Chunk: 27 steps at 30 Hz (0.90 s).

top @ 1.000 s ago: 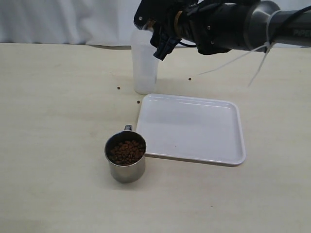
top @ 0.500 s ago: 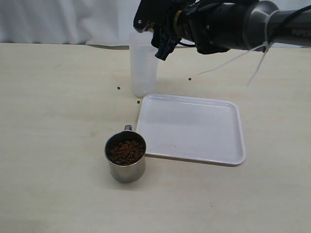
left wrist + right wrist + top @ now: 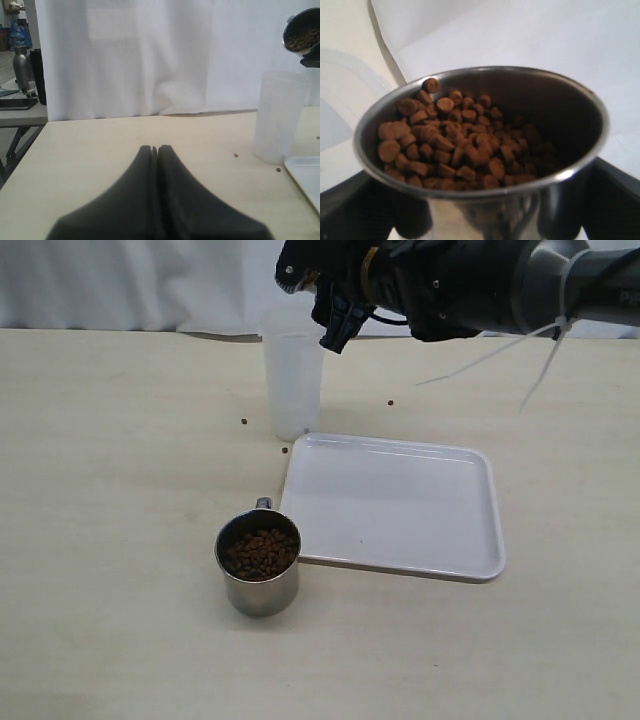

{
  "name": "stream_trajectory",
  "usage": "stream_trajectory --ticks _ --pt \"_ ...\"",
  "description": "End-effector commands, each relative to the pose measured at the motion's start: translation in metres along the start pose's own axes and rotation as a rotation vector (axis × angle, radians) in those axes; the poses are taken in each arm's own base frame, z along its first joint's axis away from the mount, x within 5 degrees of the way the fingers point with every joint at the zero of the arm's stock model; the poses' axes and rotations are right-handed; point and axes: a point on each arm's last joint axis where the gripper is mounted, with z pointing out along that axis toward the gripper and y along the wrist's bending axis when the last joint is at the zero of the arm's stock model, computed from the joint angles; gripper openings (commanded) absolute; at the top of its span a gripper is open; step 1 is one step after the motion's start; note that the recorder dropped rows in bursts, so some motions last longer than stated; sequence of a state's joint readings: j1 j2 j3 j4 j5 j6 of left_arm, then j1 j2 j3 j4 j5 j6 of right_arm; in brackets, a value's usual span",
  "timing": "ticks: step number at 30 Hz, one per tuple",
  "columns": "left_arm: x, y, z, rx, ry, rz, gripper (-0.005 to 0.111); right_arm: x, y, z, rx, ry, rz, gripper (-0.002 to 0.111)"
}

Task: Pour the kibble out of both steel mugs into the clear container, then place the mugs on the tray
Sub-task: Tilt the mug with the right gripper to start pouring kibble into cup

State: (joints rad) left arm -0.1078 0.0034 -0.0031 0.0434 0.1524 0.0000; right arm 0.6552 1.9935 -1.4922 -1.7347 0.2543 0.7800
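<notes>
Kibble [image 3: 455, 145], small dark-brown pellets, loads the shiny cylindrical steel mug [image 3: 560, 115], rigid and slick-walled, which the right end effector [image 3: 480, 215] clamps across its body above the tall translucent plastic tumbler [image 3: 293, 385], seemingly tilted. The left end effector [image 3: 157, 150] sits pressed together.

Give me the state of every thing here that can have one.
Held mug, tilted, raised above container, full of kibble.
Table mug, upright, full of kibble.
Container, upright, no kibble seen inside.
Tray, flat, no mugs on it.
Left gripper, shut, holding nothing.
Right gripper, shut on held mug.
</notes>
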Motion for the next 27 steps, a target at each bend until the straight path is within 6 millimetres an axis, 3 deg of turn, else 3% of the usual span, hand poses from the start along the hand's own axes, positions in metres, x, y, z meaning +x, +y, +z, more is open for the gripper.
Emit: stream_trajectory --ticks 1,27 --pt "0.0 -0.0006 -0.0001 0.01 -0.01 0.0 0.0 -0.0047 -0.0098 -0.0054 0.025 -0.016 -0.014 0.005" --pt "-0.0002 -0.0006 -0.0001 0.01 -0.012 0.0 0.0 -0.0047 -0.0098 -0.0054 0.026 -0.015 -0.092 0.005"
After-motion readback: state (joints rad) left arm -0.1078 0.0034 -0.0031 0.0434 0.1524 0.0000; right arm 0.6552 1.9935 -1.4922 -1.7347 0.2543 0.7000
